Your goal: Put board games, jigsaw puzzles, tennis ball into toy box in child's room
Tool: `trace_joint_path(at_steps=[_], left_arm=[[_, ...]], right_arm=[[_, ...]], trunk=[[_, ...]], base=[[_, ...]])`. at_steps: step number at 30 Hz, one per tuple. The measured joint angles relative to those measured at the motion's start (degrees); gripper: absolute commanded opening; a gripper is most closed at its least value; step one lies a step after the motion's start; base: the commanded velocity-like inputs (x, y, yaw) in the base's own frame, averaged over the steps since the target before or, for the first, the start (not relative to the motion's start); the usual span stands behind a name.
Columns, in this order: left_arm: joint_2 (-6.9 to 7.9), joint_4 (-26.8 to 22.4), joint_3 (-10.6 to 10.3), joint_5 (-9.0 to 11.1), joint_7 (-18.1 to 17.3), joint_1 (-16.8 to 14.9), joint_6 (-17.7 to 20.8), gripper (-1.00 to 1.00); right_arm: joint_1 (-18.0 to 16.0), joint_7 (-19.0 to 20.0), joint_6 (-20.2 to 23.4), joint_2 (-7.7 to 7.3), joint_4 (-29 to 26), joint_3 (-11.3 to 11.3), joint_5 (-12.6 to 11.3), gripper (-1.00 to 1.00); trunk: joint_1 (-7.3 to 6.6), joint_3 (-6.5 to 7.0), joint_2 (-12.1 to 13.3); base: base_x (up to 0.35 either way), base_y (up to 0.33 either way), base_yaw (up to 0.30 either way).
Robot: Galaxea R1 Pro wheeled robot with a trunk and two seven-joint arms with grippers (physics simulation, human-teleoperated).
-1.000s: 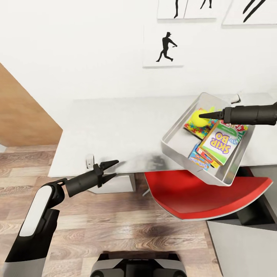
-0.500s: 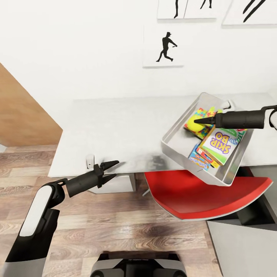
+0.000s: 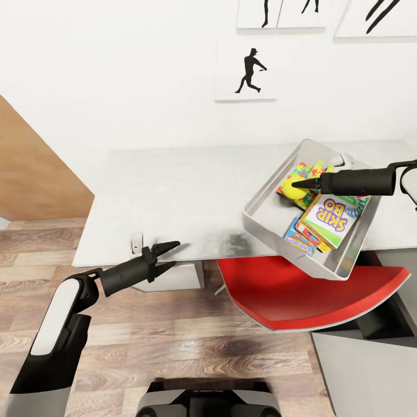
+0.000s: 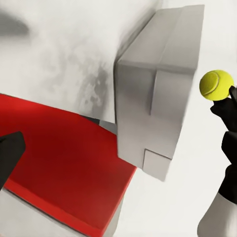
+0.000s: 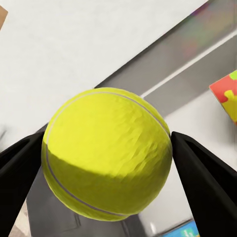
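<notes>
- Left claw (image 3: 169, 256): fingers spread, empty, arm low, reaching toward 2 o'clock at the worktop (image 3: 174, 191) front edge.
- Toy box (image 3: 260, 211): overhangs the worktop edge above the red chair (image 3: 301, 295); holds board games (image 3: 331, 215) and jigsaw puzzle (image 3: 296, 175).
- Right claw (image 3: 295, 184): pinching the tennis ball (image 5: 106, 153), arm level, pointing toward 9 o'clock over the box.
- Risk: released here, the ball could bounce out; a bump could tip the box off.

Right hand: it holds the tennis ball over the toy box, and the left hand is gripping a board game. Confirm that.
Not quite. The left hand is open and empty by the table edge, as the head view shows. The right hand does hold the tennis ball over the toy box.
</notes>
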Motion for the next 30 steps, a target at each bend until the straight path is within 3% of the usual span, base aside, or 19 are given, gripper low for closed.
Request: trace_joint_path(at_steps=[6,12,17,18,24,30], left_arm=[[-0.93,0.0,-1.1,0.2,-0.1,-1.2,0.0,1.0],[-2.54,0.0,-2.8,1.9,2.4,-6.0,0.0,1.0],[-3.07,0.0,-3.5,5.2,11.4,-11.4,-0.1,1.0],[-3.07,0.0,-3.5,5.1,11.5,-11.5,0.0,1.0],[-3.57,0.0,-4.3,10.4,24.3,-15.6,-0.4,1.0],[-3.76,0.0,-4.7,12.3,30.1,-16.6,-0.5,1.0]], right_arm=[[0.4,-0.3,0.0,0.06,0.0,0.1,0.0,-1.0],[1.1,-0.3,0.0,0.04,0.0,0.0,0.1,-1.0],[1.4,-0.4,0.0,-0.02,0.0,0.0,0.1,-1.0],[1.4,-0.4,0.0,-0.02,0.0,0.0,0.1,-1.0],[1.4,-0.4,0.0,-0.08,0.0,0.0,0.1,-1.0],[1.4,-0.4,0.0,-0.22,-0.2,0.0,0.1,-1.0]], trunk=[[0.0,0.0,0.0],[0.0,-0.03,0.0],[0.0,-0.12,0.0],[0.0,-0.15,0.0],[0.0,-0.39,0.0],[0.0,-0.73,0.0]], base=[[0.0,0.0,0.0],[0.0,0.0,0.0],[0.0,0.0,0.0],[0.0,0.0,0.0],[0.0,0.0,0.0],[0.0,0.0,0.0]])
